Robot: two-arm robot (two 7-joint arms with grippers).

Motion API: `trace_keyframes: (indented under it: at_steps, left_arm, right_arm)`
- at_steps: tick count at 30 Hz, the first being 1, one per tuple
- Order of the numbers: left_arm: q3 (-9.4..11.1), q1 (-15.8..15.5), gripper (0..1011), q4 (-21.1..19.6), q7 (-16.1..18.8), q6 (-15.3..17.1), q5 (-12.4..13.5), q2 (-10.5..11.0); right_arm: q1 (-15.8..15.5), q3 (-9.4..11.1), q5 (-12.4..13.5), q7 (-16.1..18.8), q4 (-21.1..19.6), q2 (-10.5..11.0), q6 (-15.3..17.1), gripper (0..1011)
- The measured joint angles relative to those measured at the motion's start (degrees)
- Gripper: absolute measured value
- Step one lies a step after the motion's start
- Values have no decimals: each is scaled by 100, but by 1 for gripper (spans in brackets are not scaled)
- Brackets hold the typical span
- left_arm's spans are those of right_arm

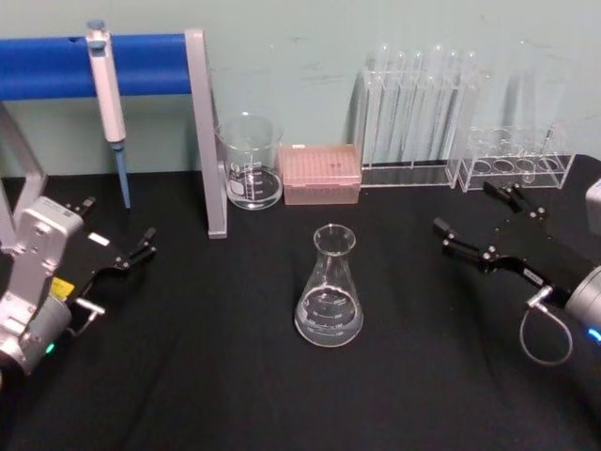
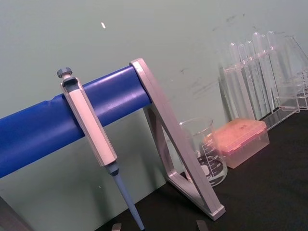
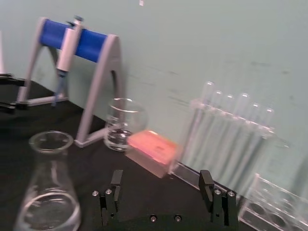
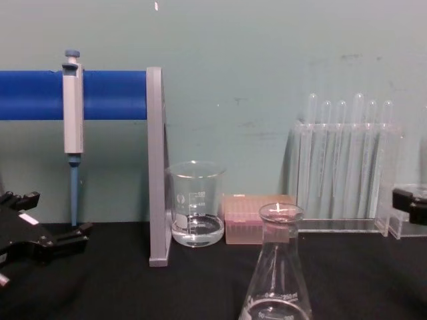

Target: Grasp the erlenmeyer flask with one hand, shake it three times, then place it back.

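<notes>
Glass erlenmeyer flask [image 1: 329, 296] upright, graduations unreadable; left pincer [image 1: 120, 222], right pincer [image 1: 466, 208] spread.

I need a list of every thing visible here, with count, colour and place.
erlenmeyer flask: one, clear, table centre, upright
beaker: one, clear, back, beside the stand's leg
tip box: one, pink, right of the beaker
test tube rack: one, clear, several tubes, back right
low rack: one, clear, far back right
pipette: one, grey and blue, hanging on the stand
stand: one, blue bar, grey legs, back left
table: one, black
left gripper: one, black, open, at left
right gripper: one, black, open, at right
</notes>
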Motion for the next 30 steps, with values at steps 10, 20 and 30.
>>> trace_keyframes:
  at_steps: [10,20,30]
  left_arm:
    - [0,0,1001,0,0,0,0,0]
    - [0,0,1001,0,0,0,0,0]
    - [0,0,1001,0,0,0,0,0]
  right_arm:
    - [33,-57,89,668,-5,-2,-63,1000]
    - [184,-192,209,1377,199,-140,-101,1000]
    - [410,-358,385,2000,547,-368,3,1000]
